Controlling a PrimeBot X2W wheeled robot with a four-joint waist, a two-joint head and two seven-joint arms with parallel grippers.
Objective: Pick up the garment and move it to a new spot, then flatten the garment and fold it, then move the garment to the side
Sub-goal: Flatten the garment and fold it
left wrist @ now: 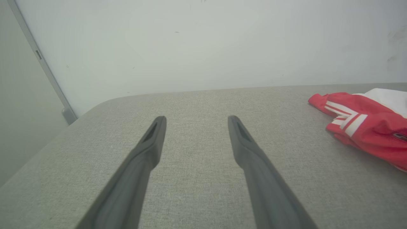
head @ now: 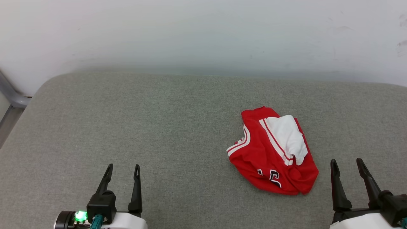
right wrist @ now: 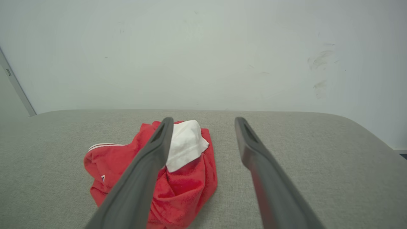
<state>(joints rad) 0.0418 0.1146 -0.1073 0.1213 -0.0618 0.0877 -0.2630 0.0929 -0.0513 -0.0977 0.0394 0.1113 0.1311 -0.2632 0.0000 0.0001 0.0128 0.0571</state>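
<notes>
Garment (head: 270, 159) lies crumpled in a heap on the grey fabric counter (head: 159, 127), in the right half, nearer the front edge than the back. White sleeve (head: 287, 133) on top. Left gripper (head: 124, 166): jaws released, empty, front-left, well apart from it. Right gripper (head: 346, 160): jaws released, empty, near the heap's right side.

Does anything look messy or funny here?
Yes, the garment is messy. It lies scrunched in a heap on the grey padded surface, near the right claw, with one white sleeve flopped over the top and its black lettering half hidden in the folds. Nothing looks torn or spilled.
</notes>
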